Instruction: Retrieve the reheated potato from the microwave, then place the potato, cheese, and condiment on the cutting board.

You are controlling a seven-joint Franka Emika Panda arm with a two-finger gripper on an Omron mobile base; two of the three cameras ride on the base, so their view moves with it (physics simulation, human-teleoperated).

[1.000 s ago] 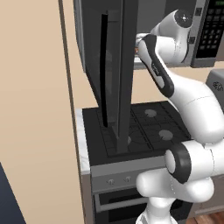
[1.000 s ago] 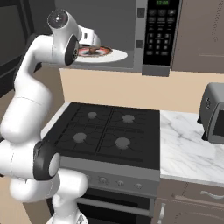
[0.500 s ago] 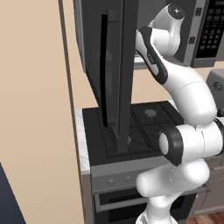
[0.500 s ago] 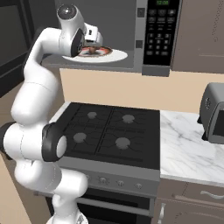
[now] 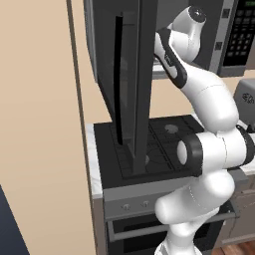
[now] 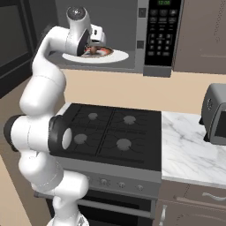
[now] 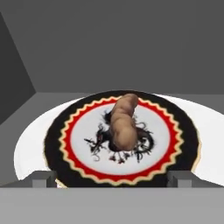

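Since a second ago the arm has swung higher and further in, so the gripper now sits further inside the microwave.

From the left base camera, the microwave door stands open, edge-on, reaching down in front of the black stove in this view. It hides the left part of the cavity. The white arm bends up behind that door edge. A tan wall fills the left side, close to the stove's edge, and a strip of pale marble counter runs between them.

From the right base camera, the gripper is inside the open cavity, just above a round white turntable that carries a plate with the potato on it. The black keypad is to the right of the opening. Below, the four-burner stove lies well apart from the hand. To its right is white marble counter with a silver toaster oven at the far edge.

From the hand camera, the two finger tips stand wide apart at the bottom corners, holding nothing. Between and beyond them lies the brown potato, lengthwise on a white plate with a red scalloped band and black rim. Grey cavity walls close in at the left and back.
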